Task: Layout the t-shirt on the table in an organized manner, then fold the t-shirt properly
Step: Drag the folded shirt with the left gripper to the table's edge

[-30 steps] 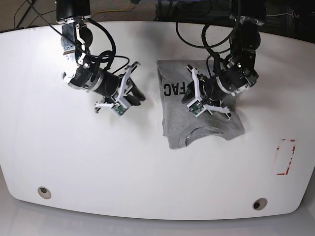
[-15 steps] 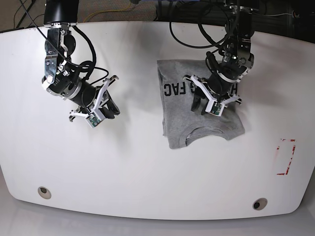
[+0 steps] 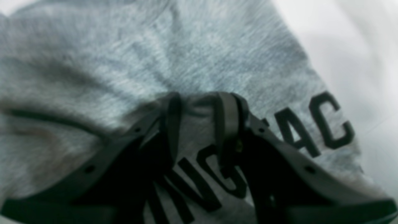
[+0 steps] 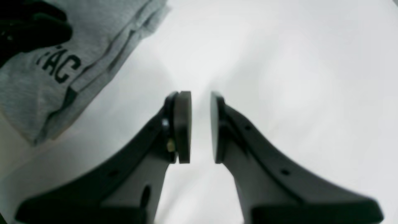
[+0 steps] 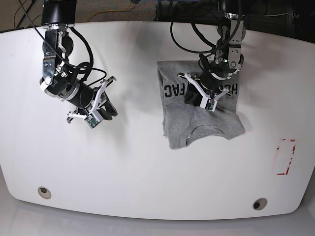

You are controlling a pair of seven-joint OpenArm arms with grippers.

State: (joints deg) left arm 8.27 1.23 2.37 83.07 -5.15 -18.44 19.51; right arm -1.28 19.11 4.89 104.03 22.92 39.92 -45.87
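The grey t-shirt (image 5: pixel 206 125) lies folded in a rough rectangle on the white table (image 5: pixel 147 172), right of centre, with black letters "FAC" showing at its left edge. My left gripper (image 5: pixel 197 101) is down on the shirt's lettered part. In the left wrist view the left gripper's fingers are part open at the t-shirt (image 3: pixel 186 46), with nothing pinched between them. My right gripper (image 5: pixel 109 109) hovers over bare table, left of the shirt. In the right wrist view the right gripper (image 4: pixel 201 127) is empty, its pads closed to a narrow gap, with the t-shirt (image 4: pixel 37 93) at upper left.
A red tape rectangle (image 5: pixel 285 157) marks the table near its right edge. Two round grommet holes sit near the front edge, one on the left (image 5: pixel 44 191) and one on the right (image 5: pixel 259 203). Dark cables hang behind both arms at the back.
My right gripper has drawn back leftward, away from the shirt. My left gripper has turned and shifted down over the lettering.
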